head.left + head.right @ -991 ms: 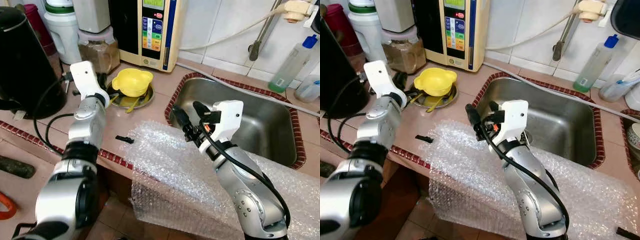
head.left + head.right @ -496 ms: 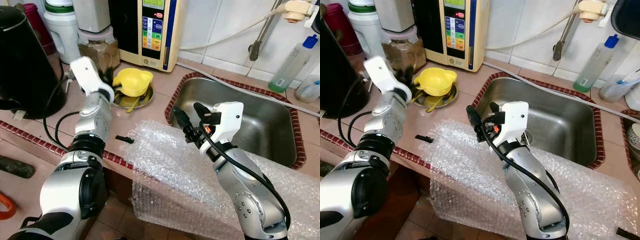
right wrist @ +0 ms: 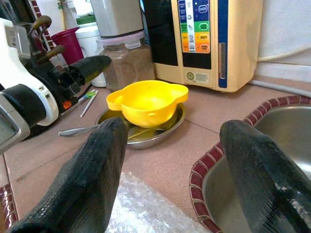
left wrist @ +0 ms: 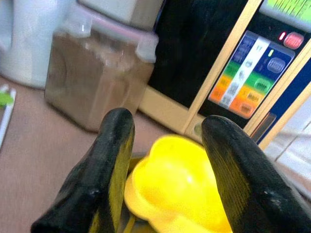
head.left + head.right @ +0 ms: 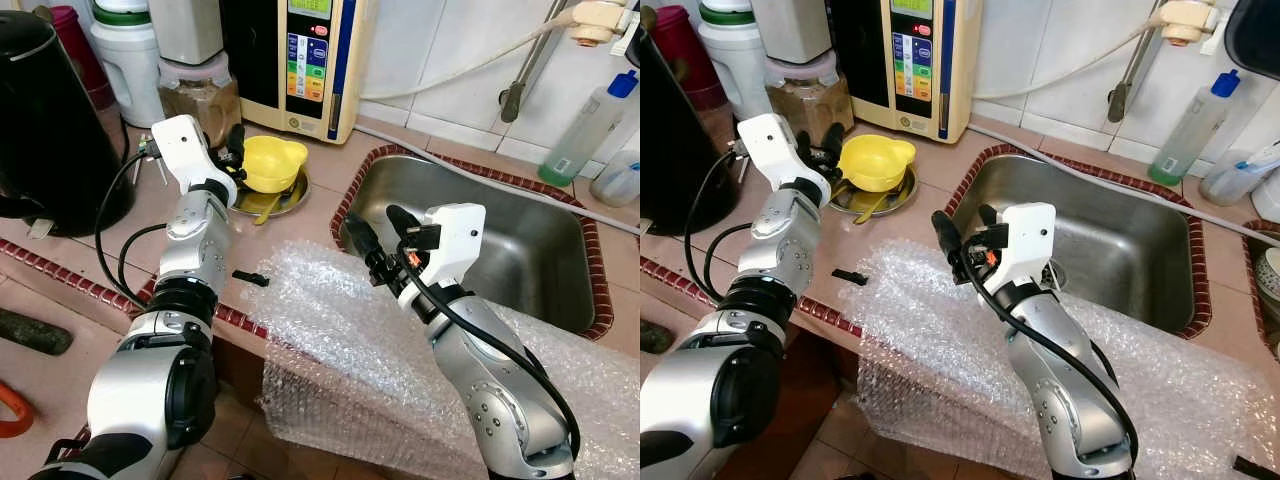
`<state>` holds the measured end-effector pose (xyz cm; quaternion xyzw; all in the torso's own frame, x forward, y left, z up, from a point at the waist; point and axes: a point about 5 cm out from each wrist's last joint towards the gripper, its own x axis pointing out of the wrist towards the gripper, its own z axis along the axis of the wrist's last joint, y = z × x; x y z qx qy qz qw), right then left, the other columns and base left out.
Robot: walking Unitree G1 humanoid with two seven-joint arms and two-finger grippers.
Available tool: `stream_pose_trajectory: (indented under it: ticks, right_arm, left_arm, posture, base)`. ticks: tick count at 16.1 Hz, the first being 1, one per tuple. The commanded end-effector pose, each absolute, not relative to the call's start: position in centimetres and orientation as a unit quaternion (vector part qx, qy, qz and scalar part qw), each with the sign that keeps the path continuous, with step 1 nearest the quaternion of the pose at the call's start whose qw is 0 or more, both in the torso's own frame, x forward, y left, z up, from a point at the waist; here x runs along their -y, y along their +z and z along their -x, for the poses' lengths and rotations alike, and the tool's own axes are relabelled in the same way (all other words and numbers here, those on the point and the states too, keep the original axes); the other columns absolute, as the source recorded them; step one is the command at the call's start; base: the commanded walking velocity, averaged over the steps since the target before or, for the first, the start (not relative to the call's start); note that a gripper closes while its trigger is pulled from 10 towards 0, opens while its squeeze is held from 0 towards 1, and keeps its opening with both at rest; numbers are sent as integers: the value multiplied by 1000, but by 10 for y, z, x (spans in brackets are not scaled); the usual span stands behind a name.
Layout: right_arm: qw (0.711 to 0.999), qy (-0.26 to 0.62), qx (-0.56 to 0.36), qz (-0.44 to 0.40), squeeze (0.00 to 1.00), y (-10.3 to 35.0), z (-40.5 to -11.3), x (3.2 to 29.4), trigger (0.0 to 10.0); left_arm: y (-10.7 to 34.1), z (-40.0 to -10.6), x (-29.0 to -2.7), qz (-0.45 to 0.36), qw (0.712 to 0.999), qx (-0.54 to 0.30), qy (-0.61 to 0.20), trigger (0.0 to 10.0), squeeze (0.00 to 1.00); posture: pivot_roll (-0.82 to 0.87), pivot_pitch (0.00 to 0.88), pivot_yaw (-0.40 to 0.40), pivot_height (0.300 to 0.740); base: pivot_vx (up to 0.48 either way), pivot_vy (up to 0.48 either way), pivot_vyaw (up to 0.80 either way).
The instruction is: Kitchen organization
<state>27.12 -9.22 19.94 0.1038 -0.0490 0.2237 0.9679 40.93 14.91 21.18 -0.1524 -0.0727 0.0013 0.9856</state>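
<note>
A white-tiled wall [image 5: 440, 50] backs a terracotta countertop [image 5: 300, 240] (edged in dark red mosaic), with a steel sink [image 5: 520, 250] inset and tiled floor [image 5: 30, 390] below.

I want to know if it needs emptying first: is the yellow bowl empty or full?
Empty. The yellow bowl sits upright on the steel plate, and its inside shows bare yellow.

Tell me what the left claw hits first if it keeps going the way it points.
Most likely the yellow bowl: the open left claw frames its near rim. Depth is unclear, but nothing lies between them.
</note>
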Motion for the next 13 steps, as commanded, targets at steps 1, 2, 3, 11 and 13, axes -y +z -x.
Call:
stream_pose_trajectory:
  ticks: [1, 2, 3, 11, 13]
  right_arm:
    - [968, 224, 55, -99, 0, 201, -270, 93, 10000]
    - [968, 224, 55, -98, 0, 201, -270, 93, 10000]
    - [968, 225, 56, -96, 0, 201, -270, 93, 10000]
    - [969, 222, 54, -93, 0, 199, -268, 93, 10000]
    - [969, 221, 52, -93, 0, 199, -268, 93, 10000]
  left_arm:
    - [208, -412, -146, 160, 986, 42, 5, 10000, 1000]
    - [203, -412, -147, 192, 981, 20, 16, 10000, 1000]
    - [199, -413, -148, 216, 976, 1, 28, 10000, 1000]
    - [194, -417, -130, 195, 977, -88, 4, 10000, 0]
    - [192, -417, -129, 195, 976, -98, -1, 8510, 0]
  posture:
    - [-46, 87, -49, 740]
    - [-49, 86, -48, 740]
    - [-51, 85, -47, 740]
    - [-61, 91, -41, 740]
    - [-62, 93, -40, 740]
  base:
    - [0, 0, 0]
    - [0, 0, 0]
    - [0, 0, 0]
    - [0, 0, 0]
    - [0, 0, 0]
